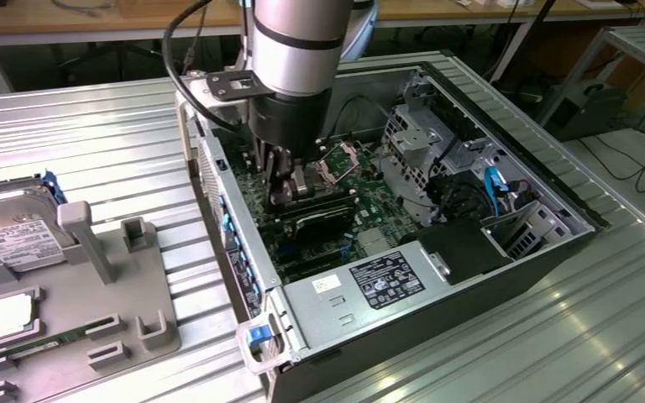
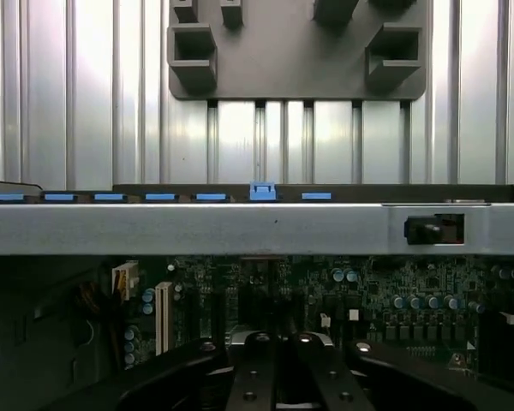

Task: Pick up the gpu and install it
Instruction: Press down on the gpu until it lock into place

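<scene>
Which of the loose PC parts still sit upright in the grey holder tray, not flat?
The silver hard drive with the white label, standing on edge at the tray's far corner. The memory stick stands on edge too; the square chip lies flat.

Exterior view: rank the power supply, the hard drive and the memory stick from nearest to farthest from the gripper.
From the gripper, down inside the open case:
1. Power supply, inside the case at its near end.
2. Hard drive, outside the case on the gray holder, at the exterior view's left.
3. Memory stick, on the same holder, lower left corner.
</scene>
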Tool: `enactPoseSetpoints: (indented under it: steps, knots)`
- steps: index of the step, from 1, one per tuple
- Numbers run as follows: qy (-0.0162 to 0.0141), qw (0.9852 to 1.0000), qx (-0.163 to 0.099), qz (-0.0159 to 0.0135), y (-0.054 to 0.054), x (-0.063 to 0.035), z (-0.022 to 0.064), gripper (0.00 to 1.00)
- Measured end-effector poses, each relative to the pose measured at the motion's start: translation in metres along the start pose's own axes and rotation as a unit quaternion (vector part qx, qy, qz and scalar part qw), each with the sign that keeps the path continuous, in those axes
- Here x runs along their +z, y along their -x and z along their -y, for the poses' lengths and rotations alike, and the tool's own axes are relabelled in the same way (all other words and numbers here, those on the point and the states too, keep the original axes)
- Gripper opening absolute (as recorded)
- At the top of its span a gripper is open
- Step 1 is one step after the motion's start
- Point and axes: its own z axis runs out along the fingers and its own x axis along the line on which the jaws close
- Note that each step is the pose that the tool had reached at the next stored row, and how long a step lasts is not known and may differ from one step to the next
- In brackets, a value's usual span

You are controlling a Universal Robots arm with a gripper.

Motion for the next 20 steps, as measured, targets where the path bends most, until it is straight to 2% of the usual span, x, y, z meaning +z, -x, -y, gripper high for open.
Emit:
enactPoseSetpoints:
  steps: [6,11,17,20]
  knots:
    - [0.0,1.0,0.0,0.0,-0.002,-0.0016,-0.0064,0.11]
    - [0.0,1.0,0.0,0.0,-0.01,-0.0013,-0.0085,0.11]
    - [0.0,1.0,-0.001,-0.0009,-0.015,-0.0006,-0.0154,0.11]
    - [0.0,1.0,-0.001,-0.0017,-0.023,-0.0003,-0.0156,0.11]
